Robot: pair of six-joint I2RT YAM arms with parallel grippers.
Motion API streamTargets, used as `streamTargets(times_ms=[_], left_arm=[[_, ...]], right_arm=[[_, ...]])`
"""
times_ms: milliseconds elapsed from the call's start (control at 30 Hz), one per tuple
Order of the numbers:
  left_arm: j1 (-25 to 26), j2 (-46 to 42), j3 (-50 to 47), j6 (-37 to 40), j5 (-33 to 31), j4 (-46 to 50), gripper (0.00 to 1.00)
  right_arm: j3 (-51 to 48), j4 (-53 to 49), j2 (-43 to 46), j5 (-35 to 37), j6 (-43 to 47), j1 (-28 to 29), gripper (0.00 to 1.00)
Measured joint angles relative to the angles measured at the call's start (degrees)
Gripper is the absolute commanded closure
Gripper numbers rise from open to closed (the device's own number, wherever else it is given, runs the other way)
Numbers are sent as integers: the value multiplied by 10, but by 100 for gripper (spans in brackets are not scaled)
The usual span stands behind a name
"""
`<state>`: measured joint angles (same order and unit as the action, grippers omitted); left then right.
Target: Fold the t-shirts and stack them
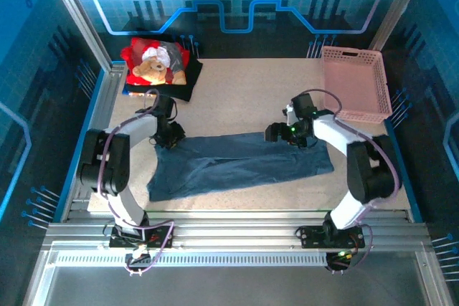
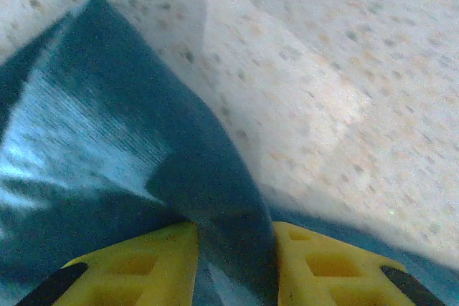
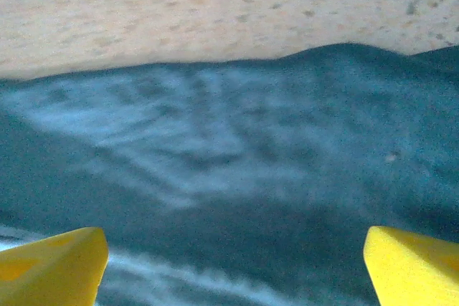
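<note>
The left end effector point(image 2: 235, 252) is partly open around a raised fold at the far-left corner of the slate-blue t-shirt point(image 1: 237, 166), probably to fold it over. The right end effector point(image 3: 233, 249) hovers wide open above the shirt's far-right edge, which lies flat on the bench point(image 1: 237, 91).

Bare tabletop point(image 1: 244, 98) lies open beyond the slate-blue shirt point(image 1: 237, 166). Pink basket point(image 1: 355, 84) crowds the far right corner, stacked shirts point(image 1: 154, 66) the left.

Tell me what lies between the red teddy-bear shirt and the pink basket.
Nothing. In the top view, the stretch from the red shirt across to the pink basket is bare speckled table.
</note>
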<state>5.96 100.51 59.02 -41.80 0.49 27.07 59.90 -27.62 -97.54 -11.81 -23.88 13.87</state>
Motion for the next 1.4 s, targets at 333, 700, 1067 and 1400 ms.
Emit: streamTargets(times_ms=[333,700,1067,1400], left_arm=[[-37,24,23,27,-11,-21,42],[-26,-101,55,47,-7,38,24],[34,-158,1,91,119,54,35],[56,-72,-26,120,148,33,54]], right_arm=[[111,-50,-111,69,-38,-5,7],[90,-56,-54,78,-30,-20,5],[53,-32,164,-45,55,-6,0],[32,-55,239,-97,92,35,0]])
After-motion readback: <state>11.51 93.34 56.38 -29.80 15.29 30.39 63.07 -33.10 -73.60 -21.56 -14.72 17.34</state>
